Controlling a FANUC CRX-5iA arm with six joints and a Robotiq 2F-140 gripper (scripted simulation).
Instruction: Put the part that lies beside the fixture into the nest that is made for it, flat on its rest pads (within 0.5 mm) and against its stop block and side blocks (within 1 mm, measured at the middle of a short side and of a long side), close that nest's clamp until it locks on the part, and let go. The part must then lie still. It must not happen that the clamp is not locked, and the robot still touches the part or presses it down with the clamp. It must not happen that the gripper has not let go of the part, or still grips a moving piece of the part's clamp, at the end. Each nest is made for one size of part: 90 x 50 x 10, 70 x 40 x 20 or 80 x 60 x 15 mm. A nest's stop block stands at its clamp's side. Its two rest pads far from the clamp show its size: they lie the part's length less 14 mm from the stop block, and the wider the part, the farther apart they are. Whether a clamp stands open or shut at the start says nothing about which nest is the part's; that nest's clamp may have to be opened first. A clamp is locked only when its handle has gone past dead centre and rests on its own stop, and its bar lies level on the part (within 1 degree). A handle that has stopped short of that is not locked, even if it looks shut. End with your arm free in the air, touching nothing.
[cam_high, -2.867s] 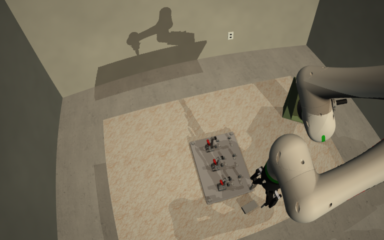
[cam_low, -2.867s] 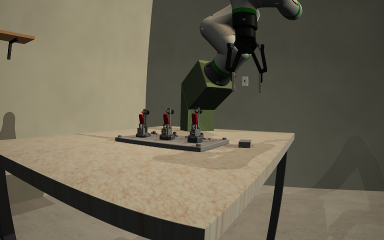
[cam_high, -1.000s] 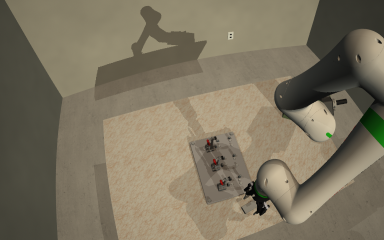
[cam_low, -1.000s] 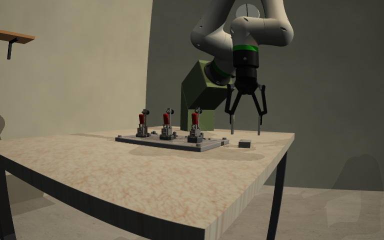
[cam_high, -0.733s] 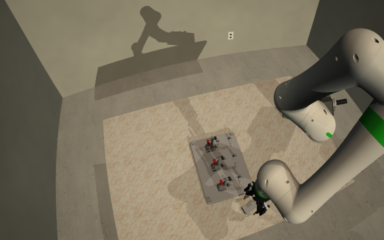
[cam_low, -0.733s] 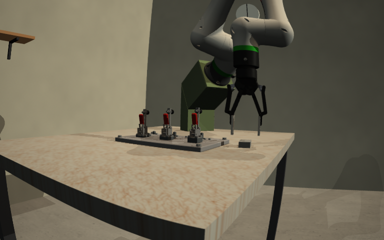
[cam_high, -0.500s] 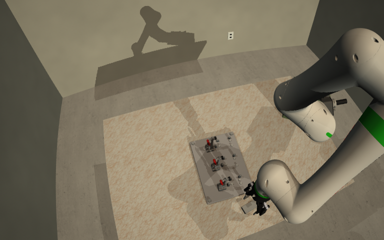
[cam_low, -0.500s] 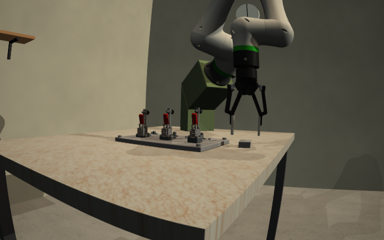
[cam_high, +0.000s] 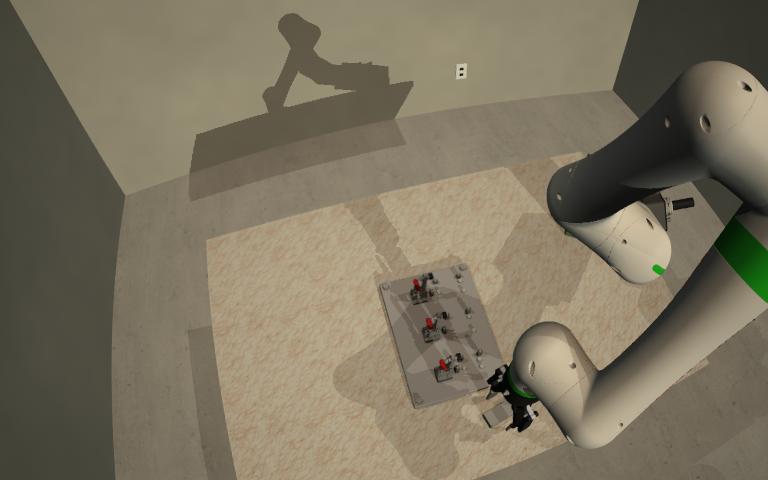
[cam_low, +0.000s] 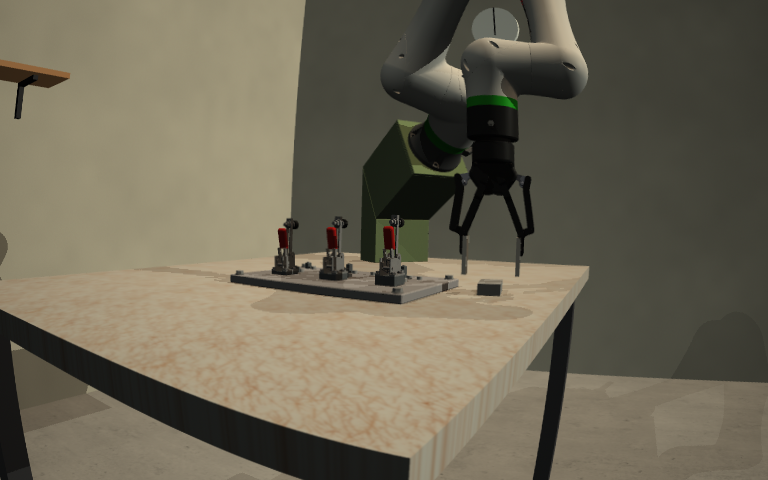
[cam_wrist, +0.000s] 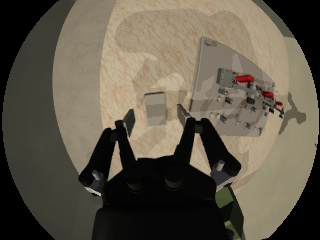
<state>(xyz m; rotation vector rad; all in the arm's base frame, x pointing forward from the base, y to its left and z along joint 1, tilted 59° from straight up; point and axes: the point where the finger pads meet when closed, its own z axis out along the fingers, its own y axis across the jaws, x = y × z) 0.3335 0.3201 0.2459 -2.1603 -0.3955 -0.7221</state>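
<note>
"Start at the left of the exterior view. What's there?"

"The fixture plate (cam_high: 403, 350) (cam_low: 339, 291) (cam_wrist: 210, 60), flat on the table (cam_high: 283, 316) (cam_low: 271, 350) (cam_wrist: 130, 75). On it, left to right, stand the far clamp (cam_high: 419, 294) (cam_low: 283, 264), the middle clamp (cam_high: 431, 332) (cam_low: 333, 264) and the near clamp (cam_high: 443, 370) (cam_low: 390, 264) (cam_wrist: 227, 77). All three have red handles standing up, and their bars are raised too."

"And right of the plate?"

"The grey part (cam_high: 496, 415) (cam_low: 489, 287) (cam_wrist: 155, 109). It lies flat on the table, near the plate but apart from it, outside every nest."

"How does it sit against the fingers (cam_low: 464, 257)?"

"In the exterior view, one finger shows to its left and one to its right, with both tips higher than its top. The wrist view also puts it between the two sideways, with a gap on each side. Neither finger touches it."

"Squarely beneath them?"

"I can't tell how well it's centred front to back."

"So what's the gripper (cam_high: 500, 411) (cam_low: 491, 275) (cam_wrist: 155, 112) doing?"

"Hanging point-down in the air, its fingers spread wider than the part, holding nothing."

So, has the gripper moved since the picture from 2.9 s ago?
Yes. In the exterior view, the gripper is much lower, its fingertips now just above the tabletop instead of well above the clamps' height.
</note>
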